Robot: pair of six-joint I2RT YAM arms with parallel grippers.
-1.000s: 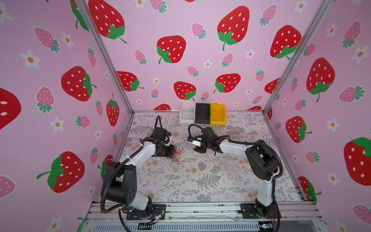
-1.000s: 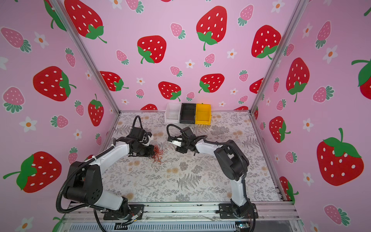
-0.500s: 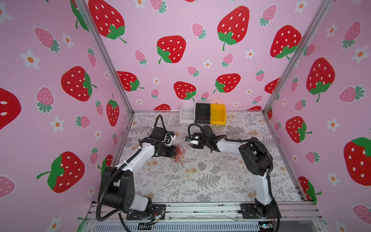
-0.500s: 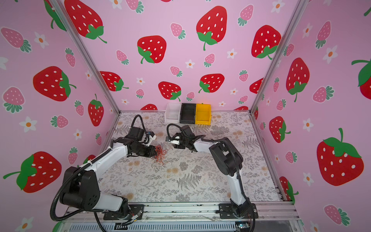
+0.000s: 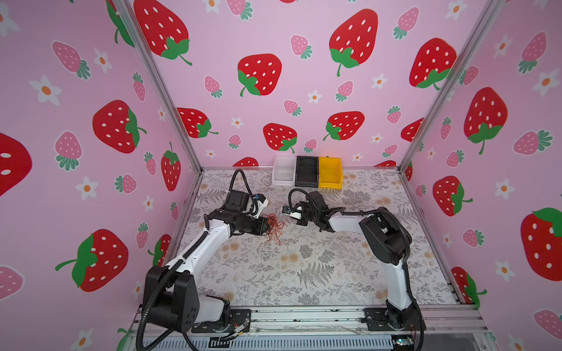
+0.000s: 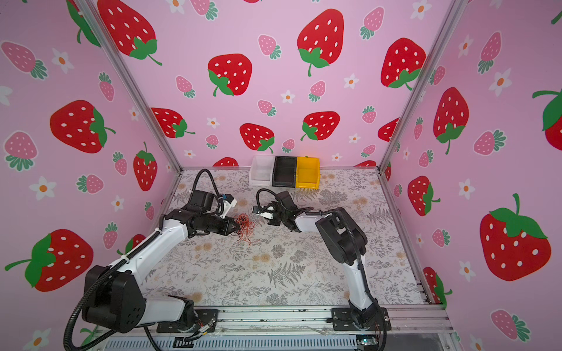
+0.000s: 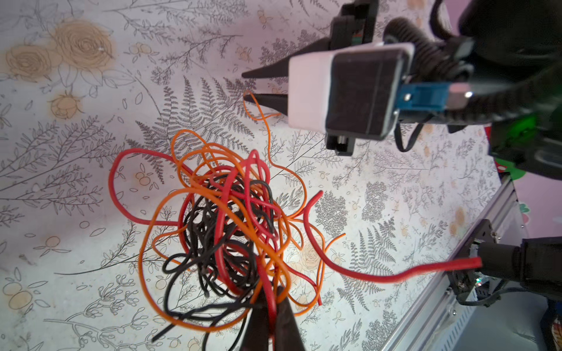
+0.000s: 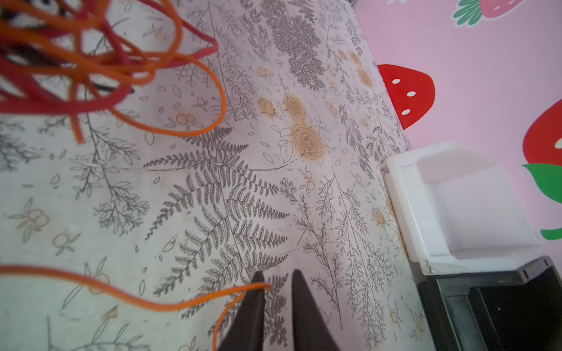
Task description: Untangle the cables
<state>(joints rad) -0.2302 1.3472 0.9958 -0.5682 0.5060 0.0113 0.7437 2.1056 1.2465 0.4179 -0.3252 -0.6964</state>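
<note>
Since a second ago the right gripper (image 8: 277, 273) has reached closer to the tangle and its jaws have drawn in. They now stand a narrow gap apart, and a loose orange strand (image 8: 170, 307) hooks over the tip of one finger rather than lying between the two, so nothing is pinched there yet. Facing it, the left gripper (image 7: 271, 293) is pressed together on the cables (image 7: 219, 212), clamping a red wire at the edge of the knot. The knot hangs at its fingertips over the floral table (image 5: 304, 273), left of centre in both top views; whether its lowest loops touch the surface I cannot tell. To do this step well, I judge the right gripper should shift sideways until the strand sits between its fingers and close fully. It should then draw slowly away from the left hold along the strand's free run, easing off if the knot tightens. Counted: two grippers; one tangle in three colours, red, orange and black, its separate wires too interwoven to number; and three bins in a row at the back wall, a white bin (image 5: 284, 174), a black bin (image 5: 307, 174) and a yellow bin (image 5: 330, 176).
</note>
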